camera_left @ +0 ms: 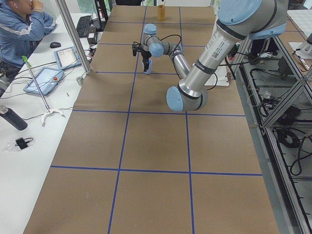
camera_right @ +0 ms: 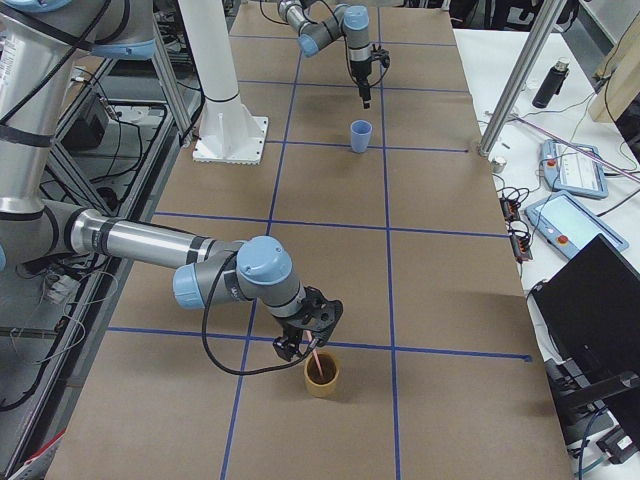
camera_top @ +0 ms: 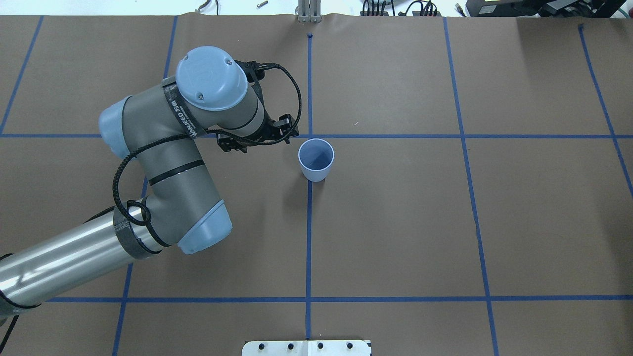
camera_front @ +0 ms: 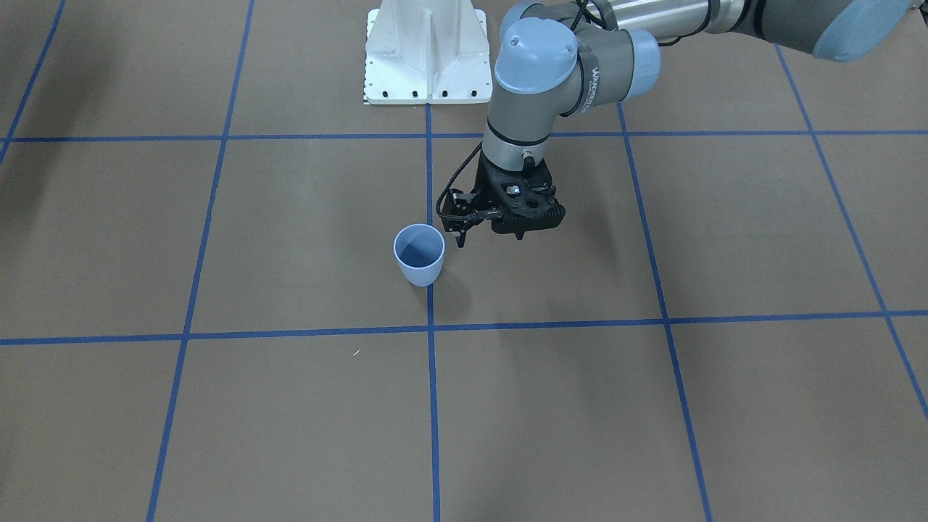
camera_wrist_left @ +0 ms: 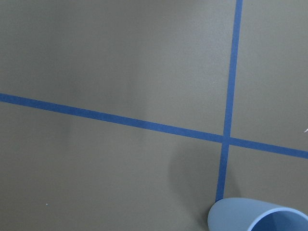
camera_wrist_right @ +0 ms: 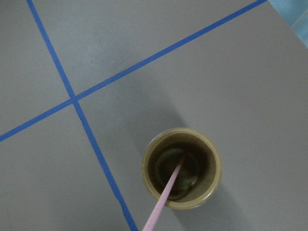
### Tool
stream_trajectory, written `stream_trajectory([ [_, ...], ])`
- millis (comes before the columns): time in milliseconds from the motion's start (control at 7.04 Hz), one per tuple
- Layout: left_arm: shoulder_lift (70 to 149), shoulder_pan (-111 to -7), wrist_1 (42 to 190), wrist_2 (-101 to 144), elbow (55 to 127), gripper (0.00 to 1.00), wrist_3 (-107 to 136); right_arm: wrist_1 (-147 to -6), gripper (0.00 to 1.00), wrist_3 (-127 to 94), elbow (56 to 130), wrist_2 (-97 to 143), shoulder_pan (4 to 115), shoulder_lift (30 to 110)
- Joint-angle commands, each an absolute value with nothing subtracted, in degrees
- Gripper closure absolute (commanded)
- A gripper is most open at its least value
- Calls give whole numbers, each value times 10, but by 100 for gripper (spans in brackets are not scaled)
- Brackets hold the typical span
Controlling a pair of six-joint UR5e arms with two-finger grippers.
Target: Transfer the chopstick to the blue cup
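Observation:
The blue cup stands upright and empty near the table's middle; it also shows in the overhead view and at the bottom edge of the left wrist view. My left gripper hangs just beside the cup, points down and holds nothing; it is open. One pale pink chopstick leans inside a brown cup far toward my right end of the table. My right gripper hovers just over that brown cup; its fingers show in the right view and it is open.
The white robot base stands at the table's robot side. Blue tape lines cross the brown table cover. An operator sits at a side desk with tablets. A laptop stands beyond the table's operator side.

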State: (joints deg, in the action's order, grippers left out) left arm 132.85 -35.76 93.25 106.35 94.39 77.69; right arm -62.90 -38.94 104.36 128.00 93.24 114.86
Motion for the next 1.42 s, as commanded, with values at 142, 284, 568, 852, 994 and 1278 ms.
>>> stream_trajectory([
  [142, 1328, -357, 933, 1063, 943, 2, 780, -625, 2, -398, 1049, 1250, 916, 1150],
  [284, 1328, -356, 933, 1063, 943, 2, 780, -625, 2, -418, 1056, 1252, 905, 1148],
  [568, 1328, -357, 933, 1063, 942, 2, 780, -625, 2, -478, 1075, 1227, 860, 1150],
  [852, 1325, -356, 933, 1063, 942, 2, 780, -626, 4, -483, 1073, 1221, 853, 1150],
  [994, 1325, -356, 933, 1063, 943, 2, 780, -628, 7, -482, 1071, 1221, 846, 1156],
  [1278, 1325, -356, 933, 1063, 943, 2, 780, -628, 22, -479, 1068, 1217, 839, 1158],
])
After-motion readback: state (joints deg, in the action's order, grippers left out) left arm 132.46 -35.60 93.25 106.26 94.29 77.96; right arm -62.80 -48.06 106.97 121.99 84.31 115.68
